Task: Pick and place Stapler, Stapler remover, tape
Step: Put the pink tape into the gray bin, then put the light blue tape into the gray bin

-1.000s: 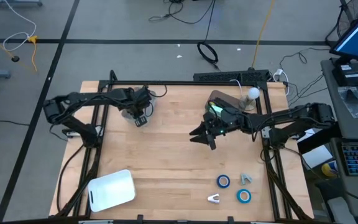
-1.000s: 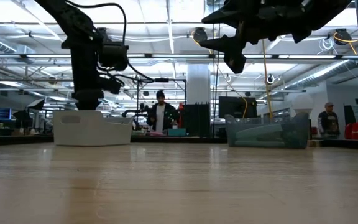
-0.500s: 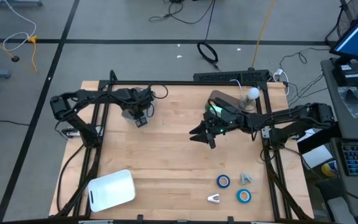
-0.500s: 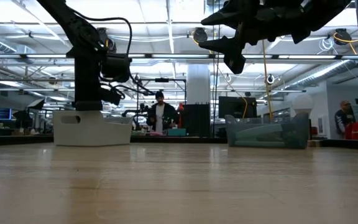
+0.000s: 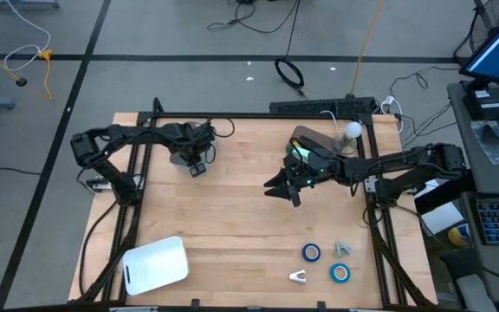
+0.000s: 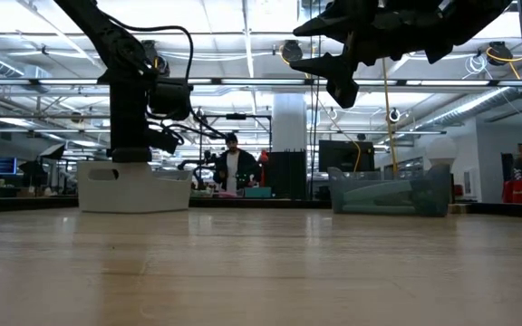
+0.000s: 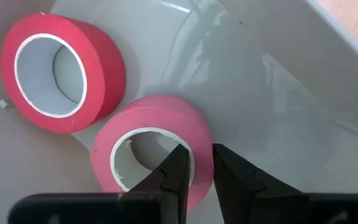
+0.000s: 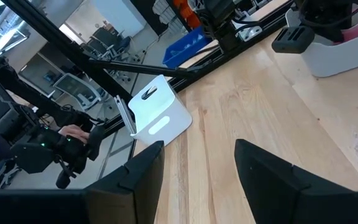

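Observation:
My left gripper (image 5: pixel 194 165) reaches down into a pale bin (image 5: pixel 177 159) at the table's far left and is shut on a red tape roll (image 7: pixel 148 155). A second red roll (image 7: pixel 61 71) lies flat on the bin floor beside it. My right gripper (image 5: pixel 281 188) hangs open above the table's middle, touching nothing. Two blue tape rolls (image 5: pixel 311 252) (image 5: pixel 340 273) lie flat near the near right corner, with two small grey pieces (image 5: pixel 343 249) (image 5: pixel 298 276) that look like staple removers. No stapler shows. My left gripper pinches the red roll's wall (image 7: pixel 199 138) between its fingers, one finger (image 7: pixel 174 173) inside the ring's hole and the other (image 7: pixel 232 177) outside it. It comes from above, pointing down. The roll sits in the bin; whether it is lifted off the floor I cannot tell.
A white bin (image 5: pixel 154 264) stands at the near left corner, and a clear bin (image 5: pixel 312 139) at the far right, behind my right arm. A bare stretch of wooden table (image 5: pixel 232 217) lies between the arms. People stand in the room beyond the table.
My left gripper has sunk a little toward the pale bin, its arm shifting slightly, and has then kept still. The right arm has not moved.

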Motion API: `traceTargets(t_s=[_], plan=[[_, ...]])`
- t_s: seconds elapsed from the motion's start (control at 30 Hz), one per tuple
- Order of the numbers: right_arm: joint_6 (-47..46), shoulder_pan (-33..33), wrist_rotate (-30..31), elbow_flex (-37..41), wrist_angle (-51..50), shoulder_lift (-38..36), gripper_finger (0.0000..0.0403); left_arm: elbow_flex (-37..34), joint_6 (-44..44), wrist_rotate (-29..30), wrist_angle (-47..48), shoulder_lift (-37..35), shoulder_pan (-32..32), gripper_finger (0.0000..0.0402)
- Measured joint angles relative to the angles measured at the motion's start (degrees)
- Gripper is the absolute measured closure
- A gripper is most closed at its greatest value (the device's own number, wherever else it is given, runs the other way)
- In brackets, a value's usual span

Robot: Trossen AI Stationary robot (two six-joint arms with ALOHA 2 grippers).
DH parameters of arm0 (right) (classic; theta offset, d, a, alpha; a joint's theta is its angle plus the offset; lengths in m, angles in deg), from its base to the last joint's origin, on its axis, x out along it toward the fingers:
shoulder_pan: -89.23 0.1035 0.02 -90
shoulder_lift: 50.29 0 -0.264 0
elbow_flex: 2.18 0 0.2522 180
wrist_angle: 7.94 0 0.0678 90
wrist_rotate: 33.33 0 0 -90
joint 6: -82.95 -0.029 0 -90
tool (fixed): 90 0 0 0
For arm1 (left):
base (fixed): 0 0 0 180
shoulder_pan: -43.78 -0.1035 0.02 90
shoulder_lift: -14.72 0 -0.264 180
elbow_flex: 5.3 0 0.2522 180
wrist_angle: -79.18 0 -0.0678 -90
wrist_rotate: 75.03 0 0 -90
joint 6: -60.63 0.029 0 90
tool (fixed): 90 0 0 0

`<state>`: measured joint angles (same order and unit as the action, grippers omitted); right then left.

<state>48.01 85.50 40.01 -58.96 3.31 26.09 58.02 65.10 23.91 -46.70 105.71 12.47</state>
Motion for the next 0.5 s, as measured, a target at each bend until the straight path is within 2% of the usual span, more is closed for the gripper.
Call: traceTargets(t_s=[0.2,0.5], plan=[[0.00,0.00,0.00,0.00,0.02,0.00,0.0215,0.00,1.05,0.05,-0.07,-0.05,0.00,0.0331],[-0.47,0.00,0.00,0.00,0.02,0.00,0.0212,0.14,1.27,0.15,0.54,-0.07,-0.02,0.0269]])
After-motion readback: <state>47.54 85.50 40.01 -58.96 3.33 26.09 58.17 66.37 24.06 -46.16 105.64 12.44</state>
